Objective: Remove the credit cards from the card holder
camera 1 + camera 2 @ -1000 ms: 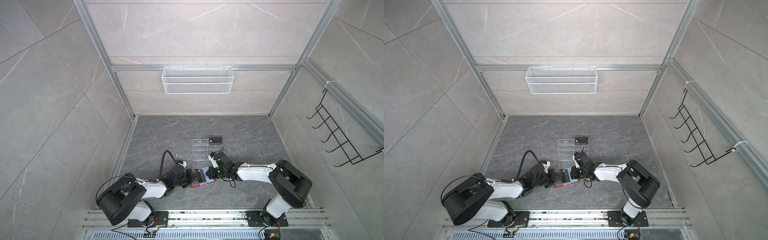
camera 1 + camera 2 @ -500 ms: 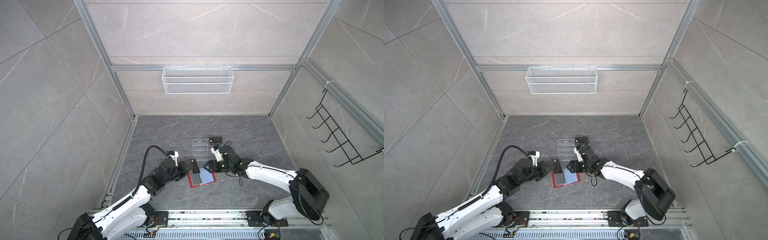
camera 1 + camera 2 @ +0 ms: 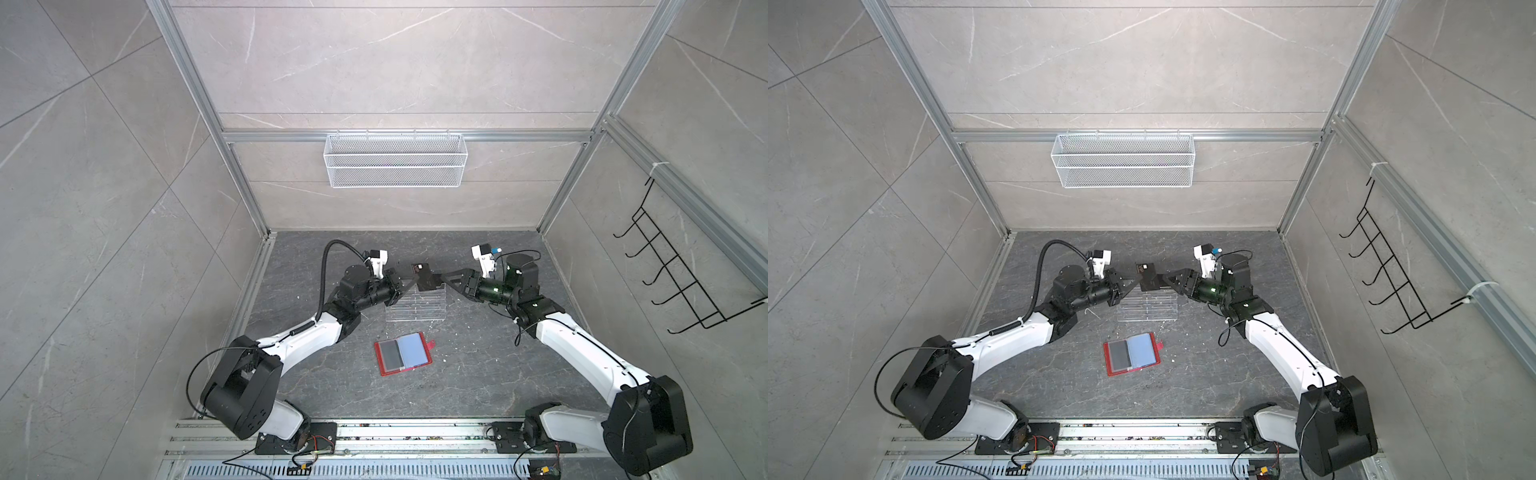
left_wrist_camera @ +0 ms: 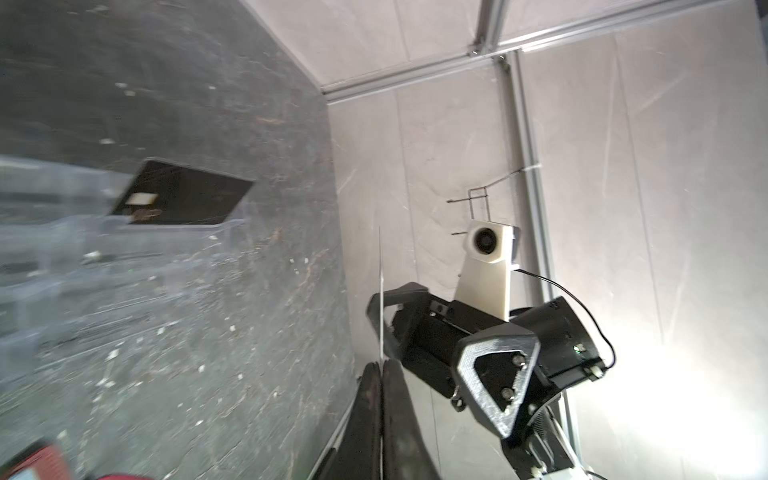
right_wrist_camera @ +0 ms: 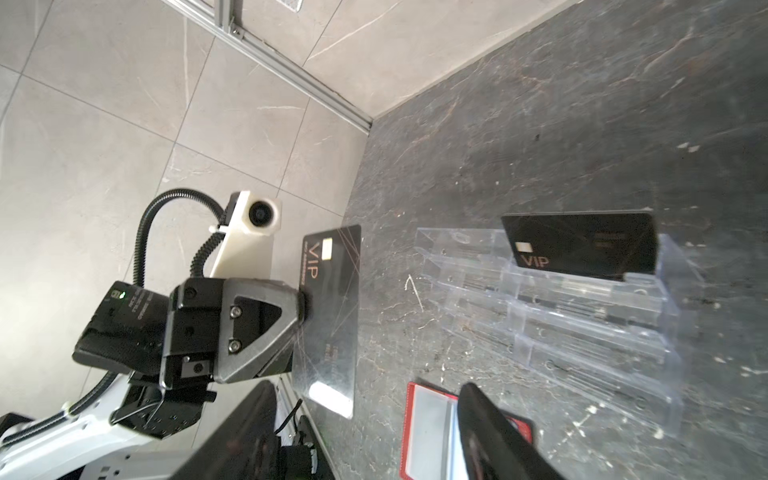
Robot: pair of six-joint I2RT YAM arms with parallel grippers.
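My left gripper (image 3: 413,282) is shut on a black "VIP" credit card (image 5: 332,311) and holds it upright above the clear acrylic rack (image 3: 415,309). In the left wrist view this card (image 4: 380,291) shows edge-on above the shut jaws (image 4: 380,365). My right gripper (image 5: 366,388) stands open, facing the card from the other side, with its fingertips close to the card's edge. A second VIP card (image 5: 582,245) stands in the rack's back tier. The red card holder (image 3: 403,353) lies open on the floor, its left sleeve empty.
A white wire basket (image 3: 395,166) hangs on the back wall, and a black hook rack (image 3: 685,282) on the right wall. Small white crumbs dot the grey floor (image 3: 478,374). The arm bases sit on rails along the front edge.
Both grippers have risen from the card holder and moved back over the acrylic rack. The left one has carried a card up with it. The right gripper has opened.
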